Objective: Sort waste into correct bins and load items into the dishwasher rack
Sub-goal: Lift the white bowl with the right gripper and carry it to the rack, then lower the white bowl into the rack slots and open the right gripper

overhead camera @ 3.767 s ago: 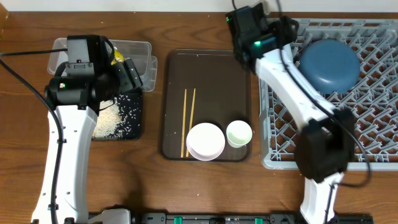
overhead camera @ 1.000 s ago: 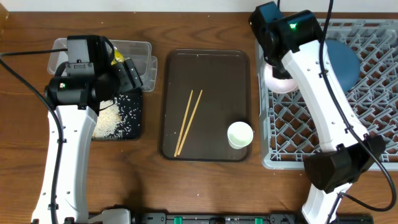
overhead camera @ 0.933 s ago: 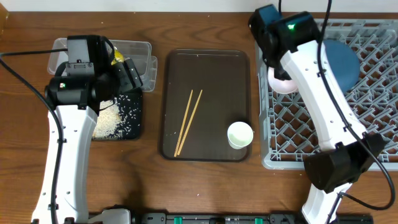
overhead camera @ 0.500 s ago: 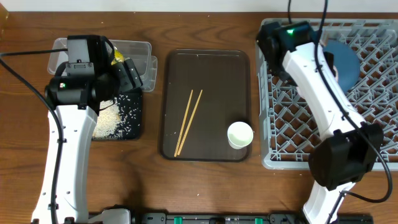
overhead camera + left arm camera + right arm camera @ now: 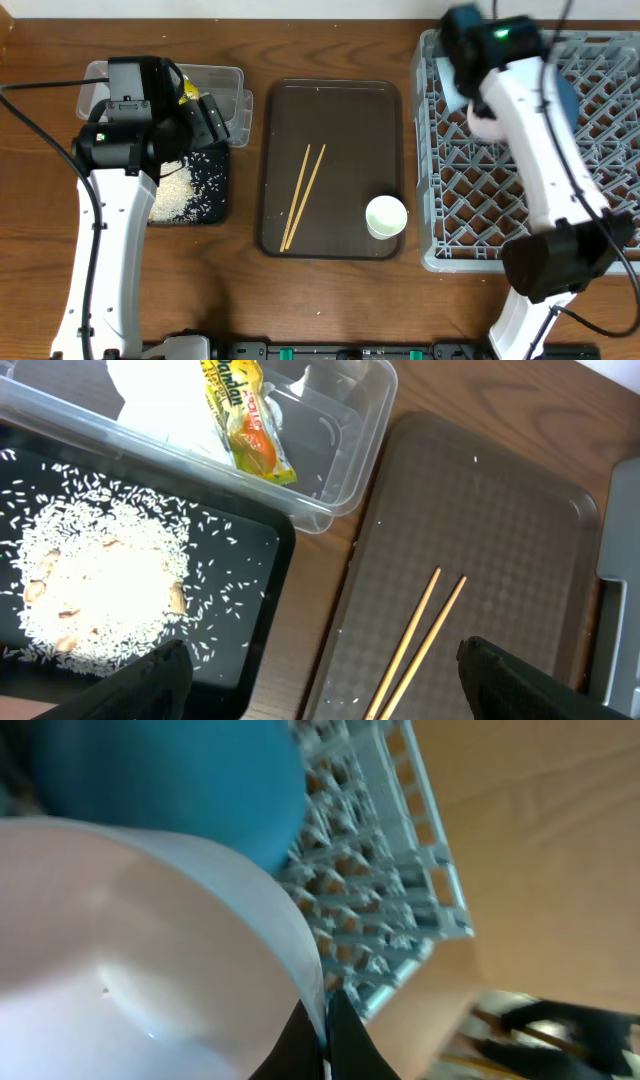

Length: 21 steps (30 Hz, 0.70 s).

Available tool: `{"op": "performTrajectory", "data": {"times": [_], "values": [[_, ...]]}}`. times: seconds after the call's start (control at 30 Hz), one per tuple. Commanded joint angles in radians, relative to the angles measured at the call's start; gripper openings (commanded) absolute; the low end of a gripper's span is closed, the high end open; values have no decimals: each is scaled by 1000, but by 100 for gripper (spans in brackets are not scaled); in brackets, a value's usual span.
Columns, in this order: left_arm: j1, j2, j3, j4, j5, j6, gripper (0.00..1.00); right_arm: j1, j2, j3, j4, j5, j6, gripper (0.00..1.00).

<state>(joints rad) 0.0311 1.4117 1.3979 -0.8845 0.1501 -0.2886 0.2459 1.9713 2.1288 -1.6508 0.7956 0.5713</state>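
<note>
Right of the dark brown serving tray, over the far half of the dishwasher rack: the white bowl, tilted on edge. Pinched at the rim by the right end effector, one dark finger on each side of the thin wall. Cannot tell whether resting on the pegs or lifted clear of them. Just beyond the bowl, in the rack, the dark blue plate, largely hidden under the arm in the overhead view.

On the tray itself, at its near right corner, the pale green cup, upright and mouth up. Left of the cup, near the tray's middle, the chopsticks, lying flat in a narrow V with the near tips almost touching, well apart from the cup.

Left of the tray, at its far end, the clear tub, holding the crumpled white napkin and the yellow-green wrapper. Nearer along the same side, touching the tub, the black tray, with rice scraps heaped at its middle and stray grains scattered around.

Above the gap between the black tray and the brown one, the left end effector, spread wide and gripping nothing. Bare wooden desk in front of the tray.
</note>
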Motion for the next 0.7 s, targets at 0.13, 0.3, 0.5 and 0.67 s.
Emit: {"op": "performTrajectory", "data": {"times": [0.13, 0.3, 0.5, 0.67], "values": [[3, 6, -1, -1, -6, 3, 88, -163, -68, 304, -11, -164, -257, 1], [3, 6, -1, -1, -6, 2, 88, -192, -52, 297, -26, -161, -262, 1], [3, 6, -1, -1, -6, 2, 88, -135, 12, 183, -44, -82, -234, 1], [3, 6, -1, -1, -6, 3, 88, -80, 61, 36, -40, -11, -179, 1]]}}
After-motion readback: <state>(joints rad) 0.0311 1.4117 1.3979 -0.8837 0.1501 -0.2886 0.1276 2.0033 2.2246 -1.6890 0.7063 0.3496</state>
